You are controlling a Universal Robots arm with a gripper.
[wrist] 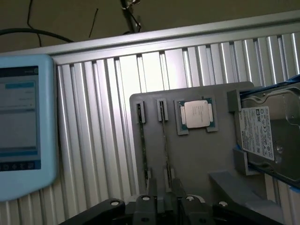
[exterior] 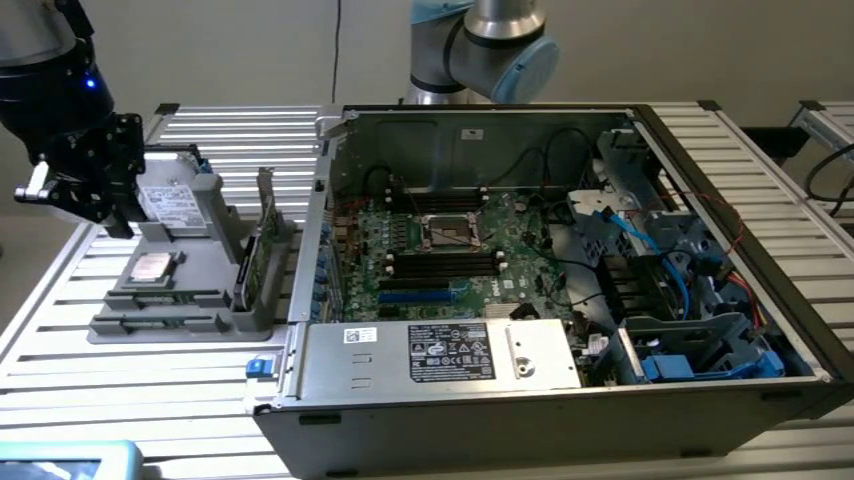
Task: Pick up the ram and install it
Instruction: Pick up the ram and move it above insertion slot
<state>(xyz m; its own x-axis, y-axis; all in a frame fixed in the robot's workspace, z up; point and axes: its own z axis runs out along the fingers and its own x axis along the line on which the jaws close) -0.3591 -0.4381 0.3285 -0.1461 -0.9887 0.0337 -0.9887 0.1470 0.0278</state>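
Note:
Two thin green ram sticks stand on edge in slots of the grey fixture [wrist: 206, 154]: one ram stick [wrist: 143, 145] and a second ram stick [wrist: 164, 136] beside it. In the exterior view a ram stick [exterior: 171, 297] lies along the fixture's front part. My gripper [wrist: 165, 194] hovers above the fixture, in line with the second stick, open with nothing between its black fingers [wrist: 151, 190]. In the exterior view the gripper [exterior: 118, 222] hangs over the fixture's far left side, apart from the sticks.
The fixture also holds a processor chip [wrist: 196, 114], a hard drive [wrist: 262, 133] and an upright green card [exterior: 267, 235]. An open computer case [exterior: 747, 250] with its motherboard [exterior: 441, 250] lies at the exterior view's right. A blue-framed tablet [wrist: 18, 126] rests on the slatted table.

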